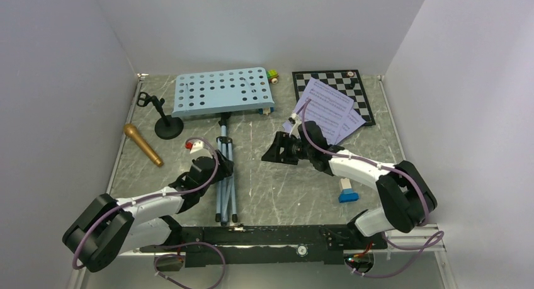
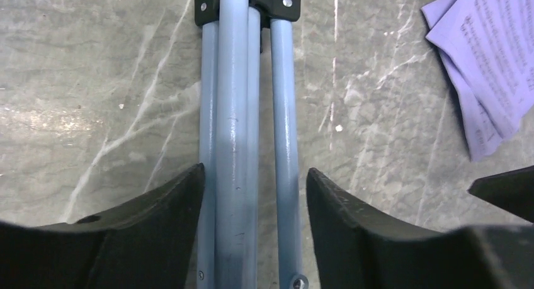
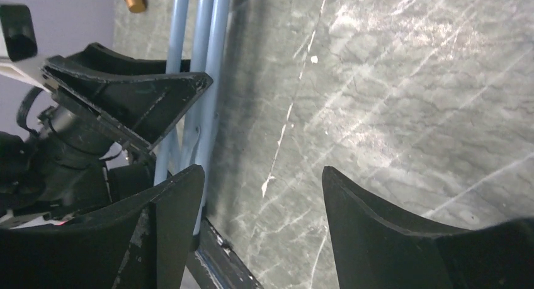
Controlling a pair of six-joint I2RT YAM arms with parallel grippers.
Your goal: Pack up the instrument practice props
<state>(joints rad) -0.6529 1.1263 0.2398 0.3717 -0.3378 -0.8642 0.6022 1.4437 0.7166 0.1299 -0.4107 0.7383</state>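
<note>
Blue stand legs (image 2: 233, 113) within left end effector (image 2: 255, 169)

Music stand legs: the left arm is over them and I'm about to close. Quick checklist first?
1. Folded flat: ok, the legs lie side by side as parallel tubes.
2. Legs inside the left gripper: ok, one finger on each side.
3. Left gripper open: ok, a gap shows between one finger and the nearest tube.
4. Other arm clear: ok, the right gripper is open and empty over bare table, beside the legs.
5. Paper out of the way: ok, the sheet music lies partly on the chessboard, apart from the legs.
6. Gripper low enough to catch every tube: cannot tell.
</note>
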